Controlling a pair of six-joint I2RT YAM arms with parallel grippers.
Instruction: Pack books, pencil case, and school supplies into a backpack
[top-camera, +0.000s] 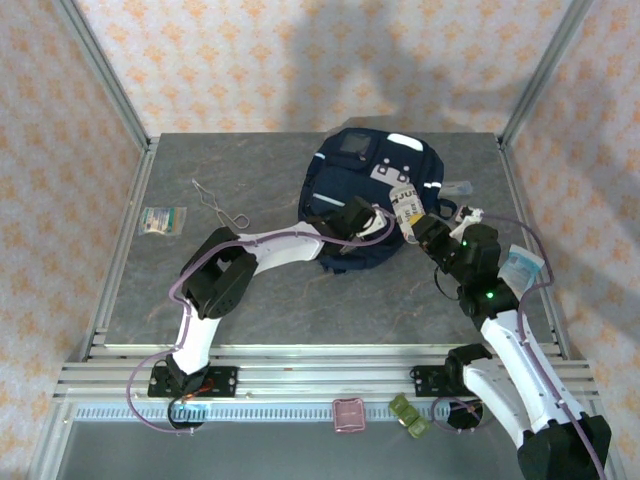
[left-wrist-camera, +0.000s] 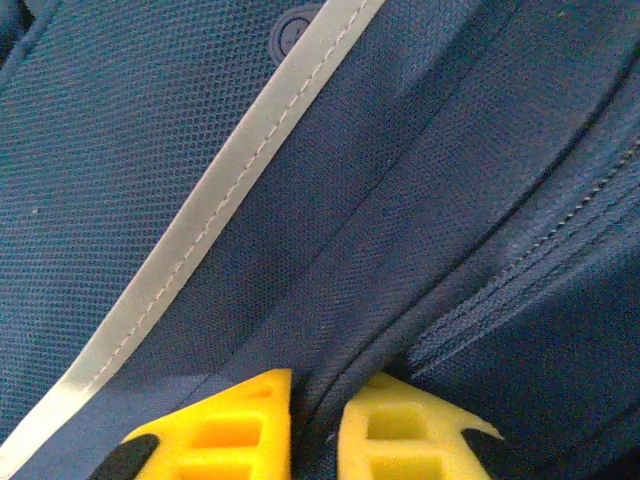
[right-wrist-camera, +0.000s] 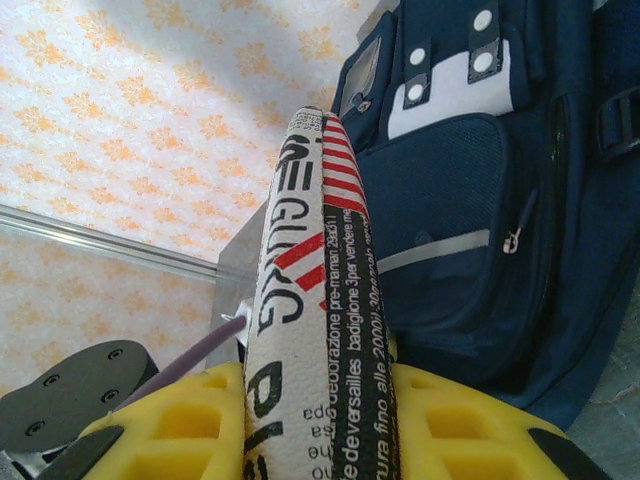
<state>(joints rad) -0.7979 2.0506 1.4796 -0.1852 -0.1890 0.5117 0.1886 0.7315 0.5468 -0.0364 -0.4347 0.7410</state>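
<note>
**Yellow fingers (left-wrist-camera: 230, 430) pinched on backpack (left-wrist-camera: 150, 150) fabric; printed packet gripped alongside**

At the left gripper (left-wrist-camera: 320, 390), the jaws are seen clenched on a fold of navy fabric beside a zip line, with a light grey stripe running past to their left. The right gripper (right-wrist-camera: 320, 380) is clamped on the white printed packet (right-wrist-camera: 310, 250), which sticks out well past its fingertips. The front pocket of the backpack is seen just beyond and to the right of it. The pink box is found well behind both grippers, at the near rail.
</note>
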